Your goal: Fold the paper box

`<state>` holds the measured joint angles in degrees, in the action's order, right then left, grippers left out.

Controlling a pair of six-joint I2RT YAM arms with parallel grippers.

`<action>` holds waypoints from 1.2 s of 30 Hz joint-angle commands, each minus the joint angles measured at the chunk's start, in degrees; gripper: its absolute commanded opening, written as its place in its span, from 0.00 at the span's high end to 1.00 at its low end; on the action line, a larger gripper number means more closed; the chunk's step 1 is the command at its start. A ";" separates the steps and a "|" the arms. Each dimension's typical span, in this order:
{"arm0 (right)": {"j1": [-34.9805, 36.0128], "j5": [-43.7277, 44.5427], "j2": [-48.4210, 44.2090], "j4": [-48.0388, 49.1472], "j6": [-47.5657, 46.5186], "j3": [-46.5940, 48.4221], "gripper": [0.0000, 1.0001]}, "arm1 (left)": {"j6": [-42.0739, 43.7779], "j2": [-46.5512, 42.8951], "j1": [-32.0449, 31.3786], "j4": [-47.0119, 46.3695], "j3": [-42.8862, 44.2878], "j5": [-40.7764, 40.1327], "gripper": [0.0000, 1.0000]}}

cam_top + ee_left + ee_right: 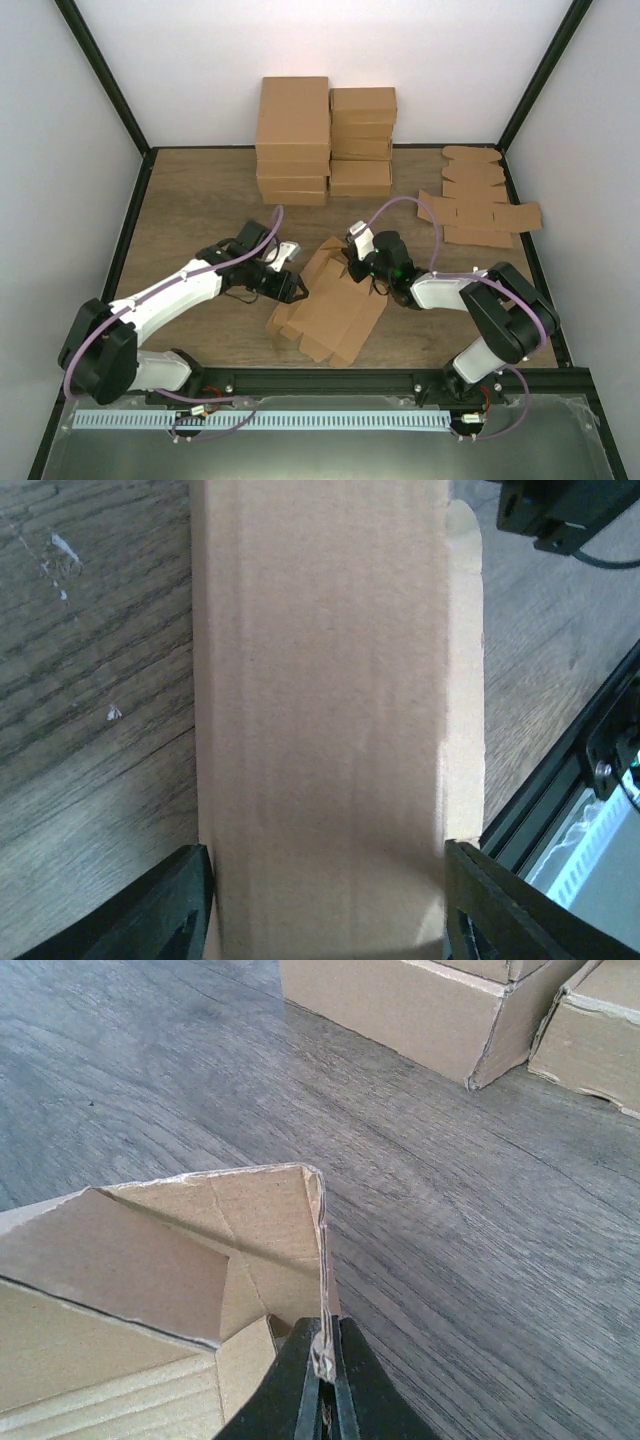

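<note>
The paper box (335,310) is a brown kraft blank lying partly folded in the middle of the table, with its far end raised into walls. My right gripper (354,264) is shut on the top edge of a raised corner wall; the right wrist view shows the thin cardboard edge (322,1260) pinched between the fingertips of that gripper (325,1360). My left gripper (296,290) is at the box's left edge. In the left wrist view it (328,920) is wide open, and a long box panel (320,700) runs between its two fingers.
Two stacks of ready-made brown cartons (325,135) stand at the back centre and show in the right wrist view (440,1010). Several flat brown blanks (480,205) lie at the back right. A black frame rail (330,382) runs along the near edge.
</note>
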<state>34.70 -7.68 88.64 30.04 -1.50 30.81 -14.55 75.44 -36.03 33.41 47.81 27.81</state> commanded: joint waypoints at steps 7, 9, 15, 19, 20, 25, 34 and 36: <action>0.11 -1.60 -1.22 0.62 0.85 0.45 0.99 | -0.67 1.42 -0.46 -3.56 -1.64 1.50 0.48; 0.12 -1.82 -1.55 0.55 1.32 0.27 0.99 | -1.06 1.54 -0.83 -3.70 -1.66 1.04 0.48; 0.79 -1.24 -2.78 1.16 2.47 -1.04 0.99 | -3.43 2.17 -3.29 -4.02 -1.03 -2.31 0.50; 2.41 1.92 -3.52 0.12 3.58 -1.29 0.99 | -5.67 1.79 -5.24 -2.82 0.16 -8.58 0.51; 2.73 3.06 -3.63 -0.59 4.18 -1.16 0.99 | -6.20 1.58 -5.87 -2.34 0.58 -10.41 0.51; 4.14 4.50 -5.74 -2.64 6.82 -1.84 0.99 | -8.64 1.29 -8.98 -0.06 3.14 -18.64 0.51; 9.57 11.37 -6.37 -5.71 13.78 -1.50 0.99 | -9.57 3.01 -12.46 2.75 7.04 -26.04 0.51; 10.78 14.19 -5.95 -6.59 16.08 -1.00 0.99 | -9.75 3.37 -13.08 2.89 7.45 -26.91 0.51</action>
<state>42.63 1.45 82.32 26.02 9.17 28.18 -24.01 77.89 -47.59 36.93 52.97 4.12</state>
